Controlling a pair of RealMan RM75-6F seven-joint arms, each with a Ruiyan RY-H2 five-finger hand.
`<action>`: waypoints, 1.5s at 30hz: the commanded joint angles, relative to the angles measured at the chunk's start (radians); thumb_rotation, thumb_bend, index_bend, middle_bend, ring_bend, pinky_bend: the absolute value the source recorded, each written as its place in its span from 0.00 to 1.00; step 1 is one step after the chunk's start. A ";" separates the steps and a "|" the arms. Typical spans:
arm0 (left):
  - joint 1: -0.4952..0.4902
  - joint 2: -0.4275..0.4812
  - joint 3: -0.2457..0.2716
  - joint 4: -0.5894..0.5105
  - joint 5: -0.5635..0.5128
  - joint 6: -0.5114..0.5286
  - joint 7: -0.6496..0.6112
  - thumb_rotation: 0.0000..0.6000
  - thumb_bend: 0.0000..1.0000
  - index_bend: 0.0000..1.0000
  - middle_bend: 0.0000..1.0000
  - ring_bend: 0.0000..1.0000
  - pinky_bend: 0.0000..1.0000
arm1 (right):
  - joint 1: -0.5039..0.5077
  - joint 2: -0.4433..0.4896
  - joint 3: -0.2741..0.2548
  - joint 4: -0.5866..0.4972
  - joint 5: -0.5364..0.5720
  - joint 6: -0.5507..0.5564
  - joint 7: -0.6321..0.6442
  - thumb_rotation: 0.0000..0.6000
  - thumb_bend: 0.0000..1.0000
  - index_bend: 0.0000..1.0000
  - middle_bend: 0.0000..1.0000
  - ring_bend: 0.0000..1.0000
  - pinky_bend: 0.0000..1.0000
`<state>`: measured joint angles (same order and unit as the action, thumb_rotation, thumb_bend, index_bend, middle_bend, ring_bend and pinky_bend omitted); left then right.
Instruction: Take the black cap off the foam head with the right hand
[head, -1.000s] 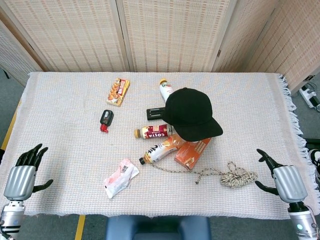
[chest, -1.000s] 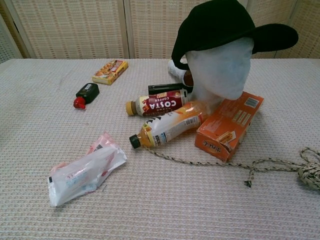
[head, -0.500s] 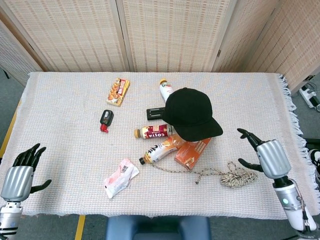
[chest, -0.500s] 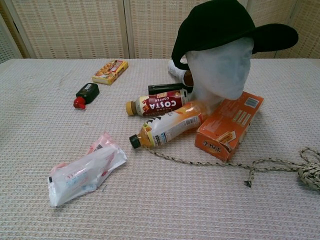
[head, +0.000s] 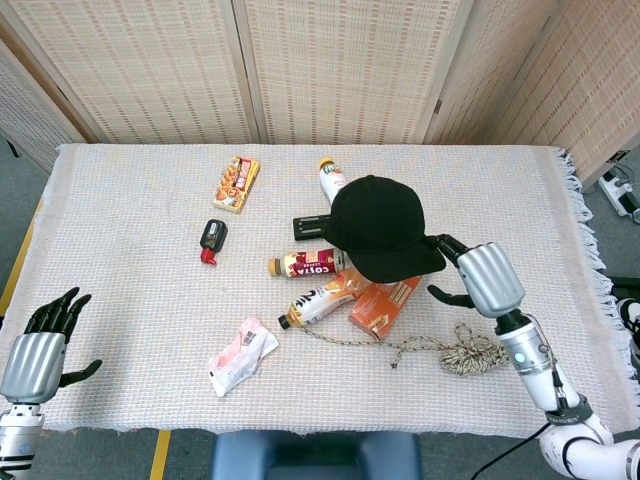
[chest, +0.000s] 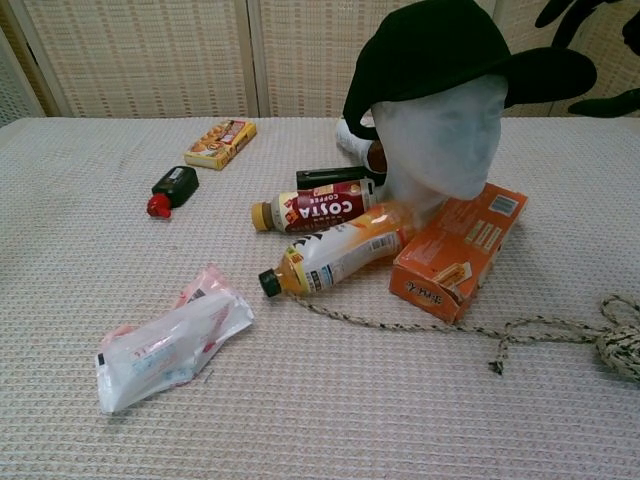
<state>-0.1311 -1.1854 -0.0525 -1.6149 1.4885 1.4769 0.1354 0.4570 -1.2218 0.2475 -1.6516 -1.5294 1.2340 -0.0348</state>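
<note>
From overhead you cannot see the foam head at all; the black cap covers it, and only the chest view shows its white, matte face under the soft fabric crown and stiff curved brim. Your right hand sits at the cap's 3 o'clock, just beside the brim, fingers spread wide and holding nothing; in the chest view only dark fingertips show, cut off at the top right corner. Your left hand hangs open at the table's 8 o'clock edge, partly out of frame. The cap stands mid-table above an orange carton, on the woven cloth.
</note>
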 joint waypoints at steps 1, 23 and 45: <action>0.000 -0.001 0.000 0.005 -0.002 -0.002 -0.005 1.00 0.06 0.15 0.10 0.14 0.18 | 0.021 -0.021 0.006 0.011 0.013 -0.013 -0.016 1.00 0.21 0.32 0.37 0.86 1.00; -0.003 -0.006 -0.001 0.018 0.000 -0.008 -0.018 1.00 0.06 0.15 0.10 0.14 0.18 | 0.074 -0.129 0.048 0.120 0.085 0.045 0.006 1.00 0.60 0.79 0.68 0.94 1.00; -0.021 -0.016 -0.002 0.025 0.004 -0.030 -0.021 1.00 0.06 0.14 0.10 0.14 0.18 | 0.211 -0.183 0.181 0.309 0.223 0.013 -0.078 1.00 0.66 0.85 0.72 0.96 1.00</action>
<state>-0.1521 -1.2016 -0.0546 -1.5901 1.4927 1.4468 0.1144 0.6500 -1.3959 0.4172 -1.3660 -1.3212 1.2614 -0.1045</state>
